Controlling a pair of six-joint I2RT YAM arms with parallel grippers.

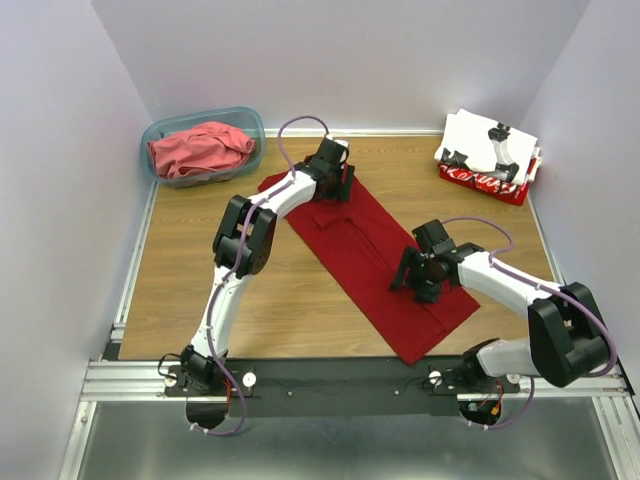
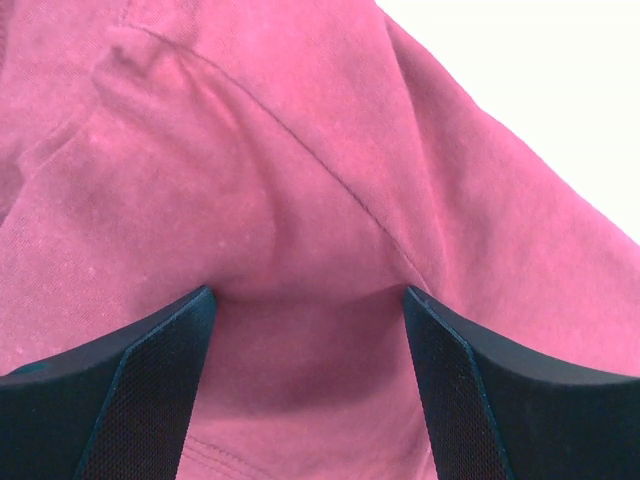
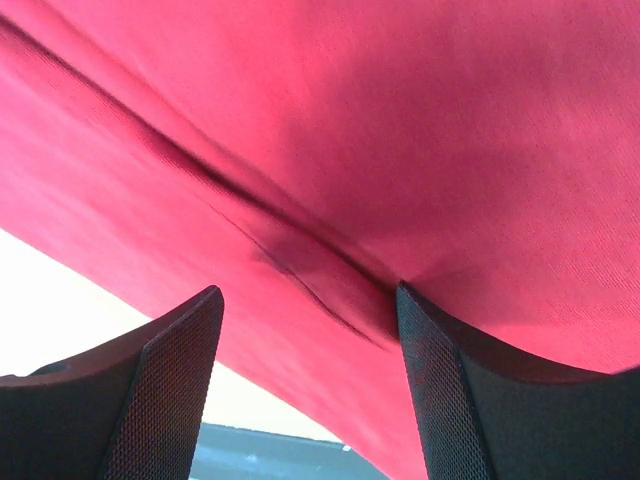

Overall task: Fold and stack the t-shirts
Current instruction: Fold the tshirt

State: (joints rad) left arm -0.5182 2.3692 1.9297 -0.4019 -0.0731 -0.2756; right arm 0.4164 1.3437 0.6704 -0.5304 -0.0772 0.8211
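A plain deep red t-shirt (image 1: 368, 252) lies flat as a long diagonal strip across the middle of the table. My left gripper (image 1: 335, 180) is open and pressed down on the strip's far end; its wrist view shows the jaws (image 2: 310, 295) spread wide with red cloth (image 2: 250, 150) bulging between them. My right gripper (image 1: 418, 285) is open over the strip's near right part; in its wrist view (image 3: 310, 290) the right fingertip (image 3: 440, 370) touches a crease in the cloth (image 3: 400, 100). A white t-shirt with black prints (image 1: 490, 145) lies folded on a red lettered one (image 1: 485, 182) at the back right.
A translucent teal tub (image 1: 160, 135) stands at the back left and holds a crumpled coral-red t-shirt (image 1: 200, 150). Walls close the table at the back and both sides. A metal rail (image 1: 350, 375) runs along the near edge by the arm bases.
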